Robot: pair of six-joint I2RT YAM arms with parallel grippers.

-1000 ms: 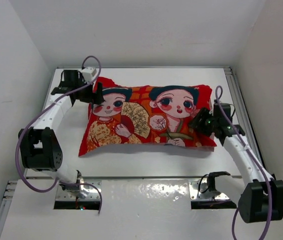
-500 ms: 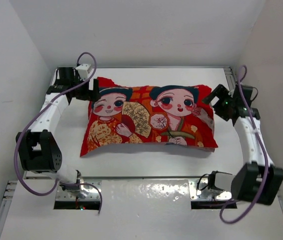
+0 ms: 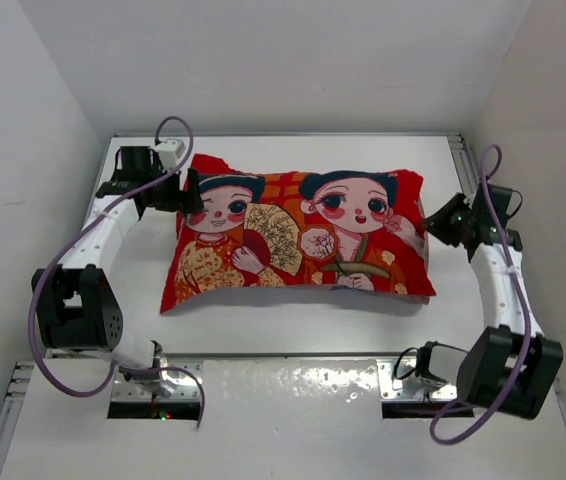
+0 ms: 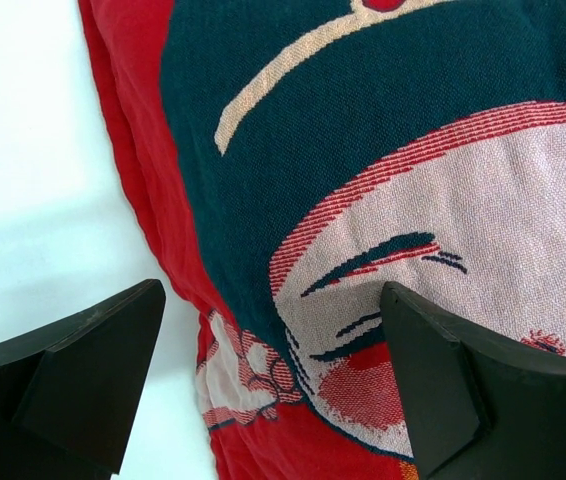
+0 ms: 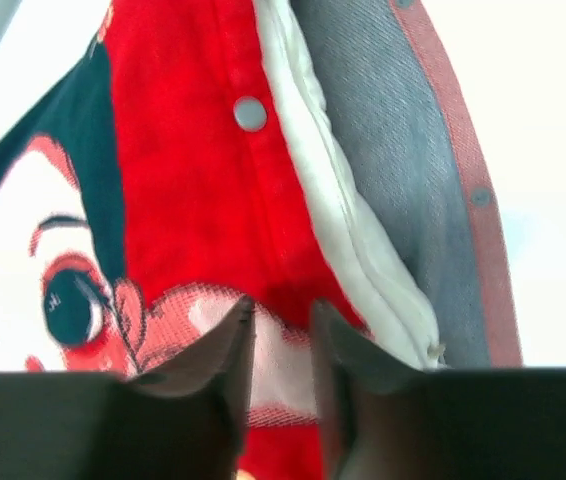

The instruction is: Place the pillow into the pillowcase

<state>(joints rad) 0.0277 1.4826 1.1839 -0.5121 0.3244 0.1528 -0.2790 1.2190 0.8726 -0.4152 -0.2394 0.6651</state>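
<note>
The red pillowcase point(image 3: 303, 235) printed with two cartoon children lies flat and stuffed on the white table point(image 3: 293, 325). At its right-hand opening a strip of the white pillow point(image 5: 335, 215) shows between the red top layer point(image 5: 183, 200) and the grey inner lining. My left gripper point(image 3: 189, 192) is open at the pillowcase's left end, one finger over the printed face point(image 4: 413, 150) and the other over bare table, in the left wrist view point(image 4: 273, 295). My right gripper point(image 3: 443, 222) hovers at the right end, jaws almost together point(image 5: 281, 312), with no fabric seen pinched.
White walls close the table in on the left, back and right. A metal rail point(image 3: 473, 190) runs along the table's right edge beside the right arm. A snap button point(image 5: 250, 112) sits on the pillowcase's open hem. Both arm bases stand at the near edge.
The right arm swung off the pillowcase's right end to its outer edge; its jaws spread, then closed to a thin gap. The left gripper shifted slightly and stayed open.
</note>
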